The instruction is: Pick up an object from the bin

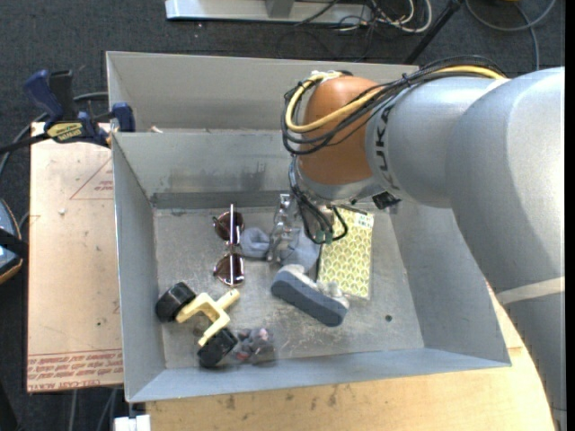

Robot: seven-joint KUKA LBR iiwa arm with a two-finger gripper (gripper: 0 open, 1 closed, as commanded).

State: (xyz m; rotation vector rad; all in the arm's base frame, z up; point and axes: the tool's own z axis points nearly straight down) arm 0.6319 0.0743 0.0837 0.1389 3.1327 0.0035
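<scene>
**Here, a robot gripper set low near the middle of a grey metal bin**

A thick silver robot arm (458,142) with a rounded orange wrist cover (334,137) reaches into the grey metal bin (135,250) from the right edge. Its gripper (287,239) points down at the bin floor, close to the centre and a little towards the far wall. Whether the gripper is open or closed cannot be told, and nothing can be seen in its grasp.

Just beside the gripper, on the side of the bin's left wall, lies a small soft-looking grey-blue lump (255,241). It touches a pair of sunglasses with round reddish-brown lenses (230,245), which lie further towards that wall.

On the gripper's other side, a flat yellow packet with a fine dotted pattern (352,257) lies towards the right wall. Nearer the front edge is a long grey block with a white underside (308,296), resting against the packet's corner.

Towards the front left corner, well apart from the gripper, lie a yellow and black plastic tool (201,316) and a small dark crumpled thing (255,348).
</scene>
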